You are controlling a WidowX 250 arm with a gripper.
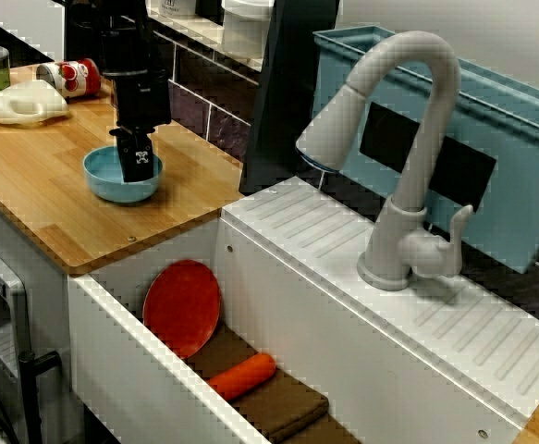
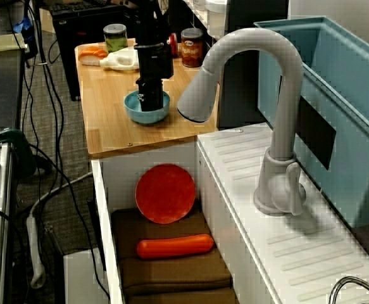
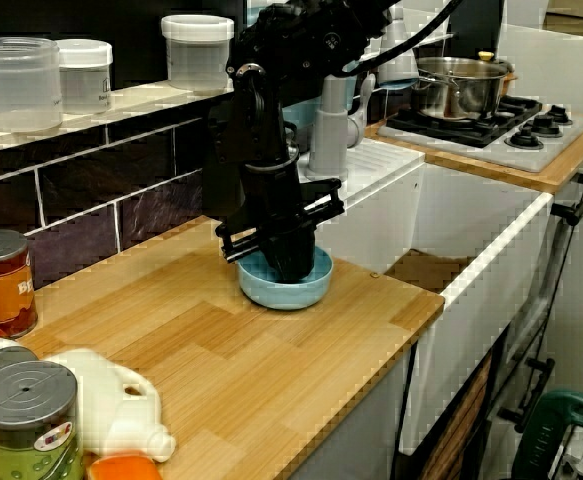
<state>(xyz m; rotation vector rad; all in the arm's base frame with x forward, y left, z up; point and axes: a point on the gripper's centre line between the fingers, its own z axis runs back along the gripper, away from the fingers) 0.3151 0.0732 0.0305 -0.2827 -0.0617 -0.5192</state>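
While upright on the counter [image 1: 56,213], blue bowl [image 1: 103,187] directly beneath the claw [image 1: 138,171].

Bowl [image 1: 103,178]: pale blue, smooth, slight gloss; plastic or glazed, can't tell. Jaws: black, matt. Tabletop [image 1: 38,194]: light wood, visible grain, satin finish. Faucet [image 1: 408,176]: matt grey-white, looks plastic. Sink [image 1: 278,296]: white, smooth. Plate [image 1: 181,305]: red-orange, smooth, low sheen. Cloth [image 1: 283,407]: brown, soft weave. Pot [image 3: 456,90]: shiny steel. Wall tiles [image 3: 101,190]: dark, glossy.
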